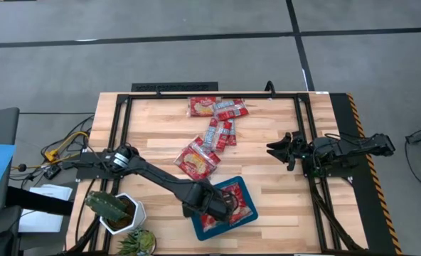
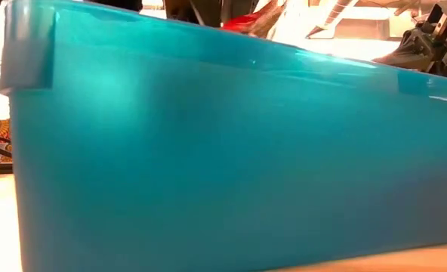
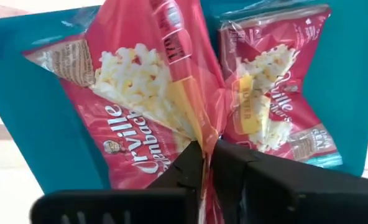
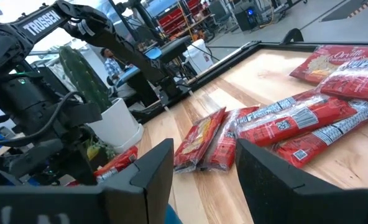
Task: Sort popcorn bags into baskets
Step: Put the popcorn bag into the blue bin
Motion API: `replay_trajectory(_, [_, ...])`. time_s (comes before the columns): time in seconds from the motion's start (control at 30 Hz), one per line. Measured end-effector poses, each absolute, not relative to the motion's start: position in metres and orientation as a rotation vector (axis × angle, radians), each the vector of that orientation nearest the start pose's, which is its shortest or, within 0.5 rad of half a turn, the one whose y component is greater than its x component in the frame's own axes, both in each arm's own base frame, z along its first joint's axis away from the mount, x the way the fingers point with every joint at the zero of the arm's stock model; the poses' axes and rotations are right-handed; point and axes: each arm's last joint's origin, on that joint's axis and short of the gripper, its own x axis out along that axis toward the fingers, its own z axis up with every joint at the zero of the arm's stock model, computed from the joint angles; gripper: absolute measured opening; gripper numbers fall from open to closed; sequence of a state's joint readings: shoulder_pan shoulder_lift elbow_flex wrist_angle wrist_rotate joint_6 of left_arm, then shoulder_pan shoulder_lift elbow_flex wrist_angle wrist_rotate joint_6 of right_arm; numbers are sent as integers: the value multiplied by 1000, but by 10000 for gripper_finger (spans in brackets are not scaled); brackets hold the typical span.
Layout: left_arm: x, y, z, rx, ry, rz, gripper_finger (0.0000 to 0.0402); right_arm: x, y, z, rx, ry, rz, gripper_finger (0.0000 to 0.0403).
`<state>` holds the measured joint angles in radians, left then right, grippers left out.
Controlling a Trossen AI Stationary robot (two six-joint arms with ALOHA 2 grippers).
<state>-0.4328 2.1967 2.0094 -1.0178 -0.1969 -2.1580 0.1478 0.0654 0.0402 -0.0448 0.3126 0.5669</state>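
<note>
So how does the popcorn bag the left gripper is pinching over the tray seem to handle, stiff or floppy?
Probably floppy: the popcorn bag creases and folds where the left gripper is shut on its edge. It looks light, since it hangs from that small pinch above the tray. The glossy wrapper may be slippery.

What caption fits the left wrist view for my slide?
Left gripper pinches a popcorn bag over the teal tray, another bag already lying inside.

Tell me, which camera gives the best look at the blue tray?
The high view: it shows the whole teal tray and the left gripper over it. The low view sees only one wall, the left wrist view only patches behind the packets, and the right wrist view doesn't clearly show it.
</note>
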Motion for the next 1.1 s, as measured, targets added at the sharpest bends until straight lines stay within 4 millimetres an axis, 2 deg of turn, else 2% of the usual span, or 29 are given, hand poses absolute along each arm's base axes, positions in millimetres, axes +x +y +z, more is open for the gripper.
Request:
replay_trajectory(0.4, [422, -186, 242, -1486, 734, 1024, 140, 98, 6, 168, 550, 20, -179, 221])
replay_trajectory(0.57, [427, -185, 244, -1476, 699, 972, 167, 98, 6, 168, 549, 20, -179, 226])
replay_trajectory(0.7, [434, -179, 247, -1570, 583, 984, 167, 98, 6, 168, 540, 21, -179, 222])
replay_trajectory(0.87, [450, -162, 254, -1538, 399, 915, 146, 98, 6, 168, 494, 25, -179, 215])
replay_trajectory(1.0, [464, -148, 245, -1531, 453, 873, 115, 98, 6, 168, 494, 25, -178, 212])
replay_trajectory(1.1, [471, -146, 225, -1561, 574, 872, 90, 98, 6, 168, 494, 25, -179, 210])
